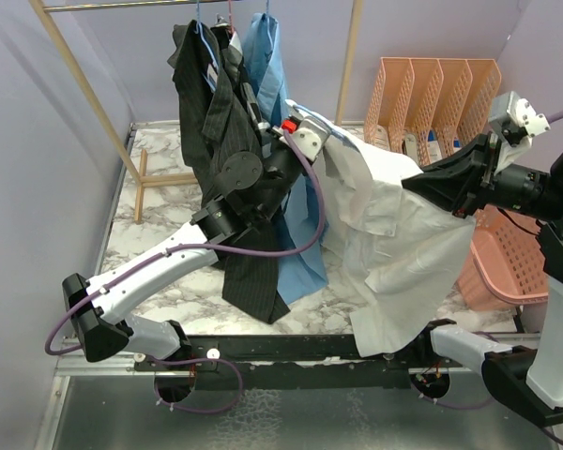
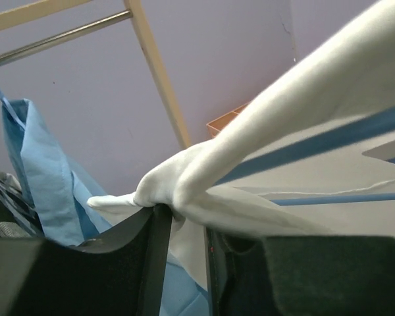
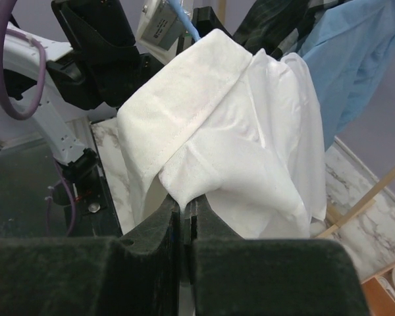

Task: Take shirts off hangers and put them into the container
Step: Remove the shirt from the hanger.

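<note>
R gripper [image 3: 184, 209] found clenched on a fold of white shirt [image 3: 237, 131]. L gripper [image 2: 183, 218] jaws parted, cloth merely draped over tips. Shirt held betw. arms, blue hanger [image 2: 316, 141] wire against it. Cloth to be drawn slowly toward basket [image 1: 507, 267] at right edge. Room is judged freer there, since hanging shirts [image 1: 235, 112] crowd the left.

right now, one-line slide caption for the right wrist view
Right gripper pinches a fold of the white shirt, light blue shirt hanging behind.

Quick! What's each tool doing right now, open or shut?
Left tool: partly open, white shirt resting on it.
Right tool: closed, pinching the white shirt.
</note>
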`<action>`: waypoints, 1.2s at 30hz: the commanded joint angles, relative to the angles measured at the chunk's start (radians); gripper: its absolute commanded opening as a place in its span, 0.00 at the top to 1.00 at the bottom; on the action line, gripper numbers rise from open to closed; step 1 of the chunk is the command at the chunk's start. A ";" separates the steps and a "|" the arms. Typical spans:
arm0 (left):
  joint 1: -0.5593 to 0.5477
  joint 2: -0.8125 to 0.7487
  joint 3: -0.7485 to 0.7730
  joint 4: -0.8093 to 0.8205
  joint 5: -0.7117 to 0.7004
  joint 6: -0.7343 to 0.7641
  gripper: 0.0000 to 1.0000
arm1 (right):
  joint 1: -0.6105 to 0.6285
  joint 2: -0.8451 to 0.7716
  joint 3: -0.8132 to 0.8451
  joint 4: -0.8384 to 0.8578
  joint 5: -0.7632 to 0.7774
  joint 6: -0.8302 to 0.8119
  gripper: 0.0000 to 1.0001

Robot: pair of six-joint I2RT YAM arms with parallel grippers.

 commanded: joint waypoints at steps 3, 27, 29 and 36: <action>0.026 -0.024 0.006 0.098 0.051 -0.013 0.95 | -0.006 0.034 -0.020 0.083 -0.186 0.061 0.99; 0.081 -0.057 -0.027 0.024 0.132 -0.069 0.51 | -0.125 0.069 -0.102 0.154 -0.178 0.236 0.99; 0.082 -0.061 -0.031 0.037 0.112 -0.058 0.50 | -0.155 0.073 -0.128 0.223 -0.292 0.303 0.99; 0.089 -0.060 -0.033 0.089 0.110 -0.045 0.49 | -0.170 0.065 -0.190 0.370 -0.436 0.431 0.99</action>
